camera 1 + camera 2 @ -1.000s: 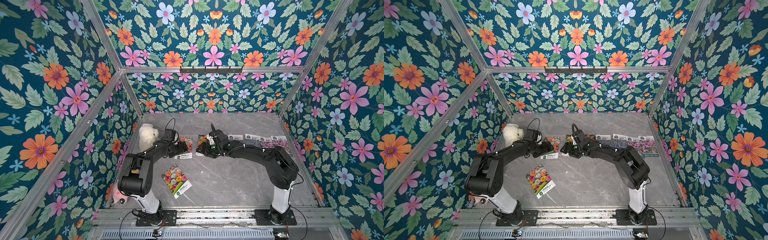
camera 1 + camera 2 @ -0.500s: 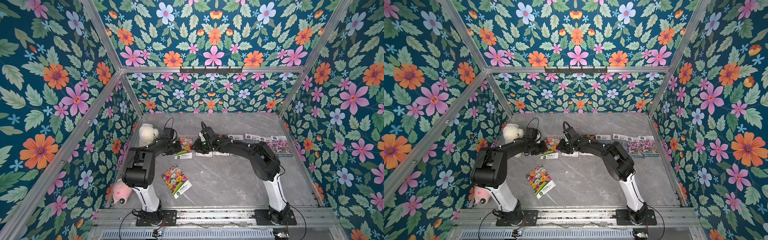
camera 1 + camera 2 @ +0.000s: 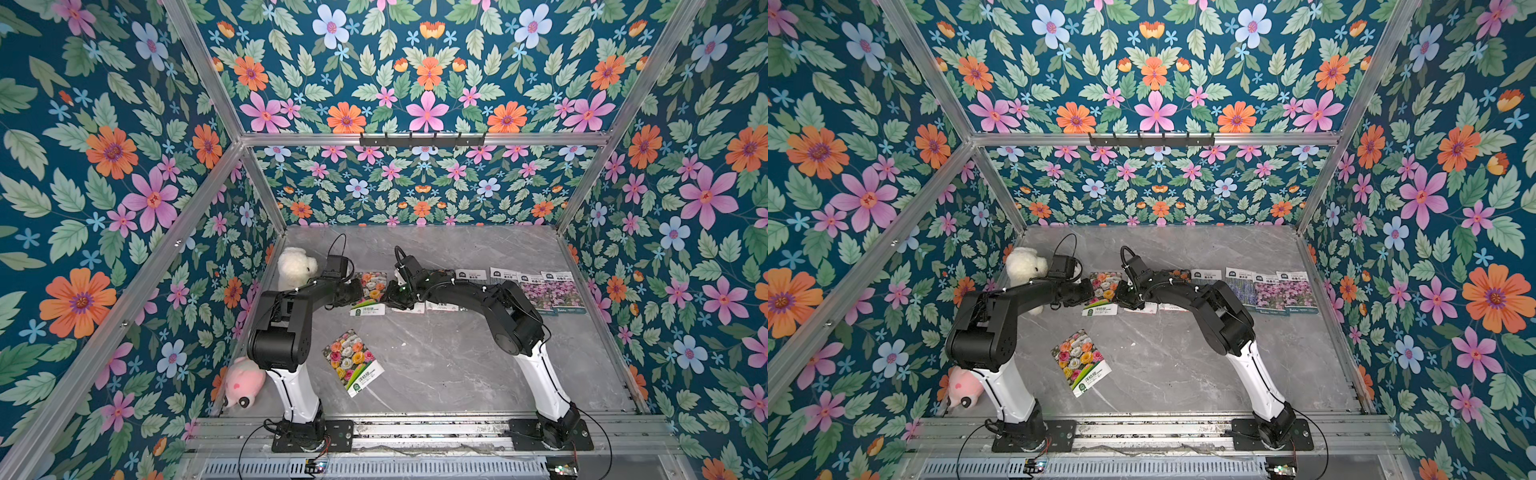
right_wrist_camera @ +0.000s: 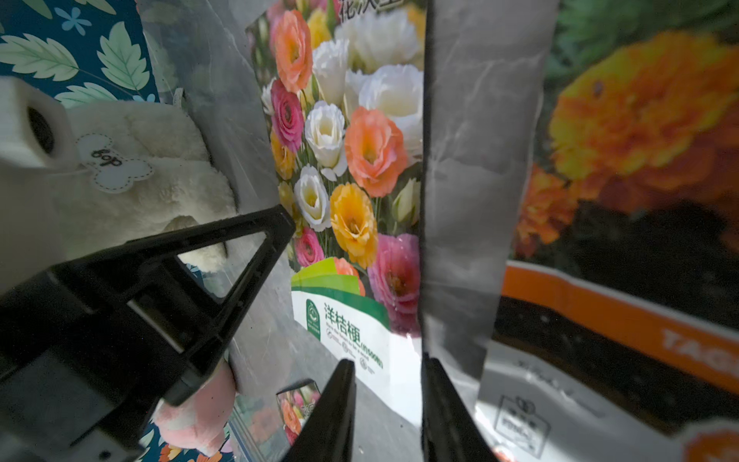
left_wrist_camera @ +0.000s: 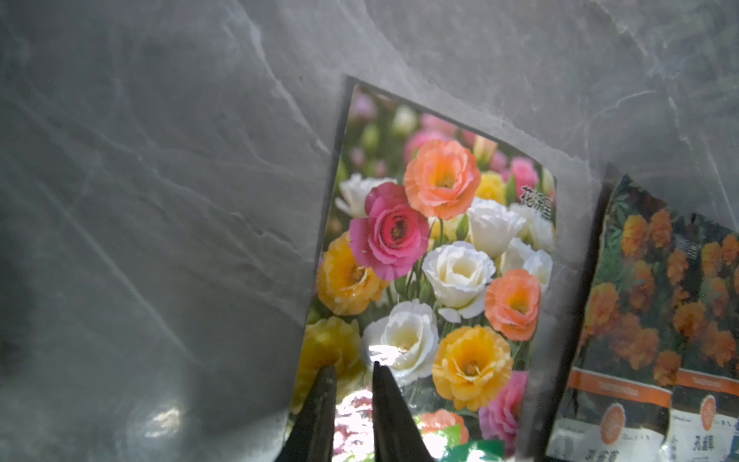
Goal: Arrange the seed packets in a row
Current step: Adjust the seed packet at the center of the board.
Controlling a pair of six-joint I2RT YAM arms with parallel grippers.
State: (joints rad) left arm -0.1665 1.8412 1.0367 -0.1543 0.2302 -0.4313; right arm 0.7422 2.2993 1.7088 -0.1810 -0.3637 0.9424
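Note:
The seed packets lie in a row at the back. The leftmost is a multicolour packet (image 3: 371, 286) (image 5: 440, 248) (image 4: 348, 140), flat on the table. To its right lie marigold packets (image 5: 660, 300) (image 4: 640, 140), largely under my right arm in both top views, then lavender (image 3: 1239, 286) and pink-purple (image 3: 548, 291) packets. A second multicolour packet (image 3: 353, 361) (image 3: 1080, 362) lies askew nearer the front. My left gripper (image 3: 359, 291) (image 5: 352, 366) sits over the row packet's left corner, jaws a narrow gap apart. My right gripper (image 3: 388, 293) (image 4: 388, 362) is at its right corner, jaws apart, empty.
A white plush toy (image 3: 293, 266) (image 4: 152, 180) sits at the back left, just behind my left arm. A pink plush (image 3: 243, 380) lies by the left arm's base. Flowered walls (image 3: 665, 249) close in three sides of the grey marble table (image 3: 457, 365).
Both grippers' jaws have narrowed. My right gripper has swung left along the row to the multicolour packet's right edge. The left gripper has stayed at its left edge.

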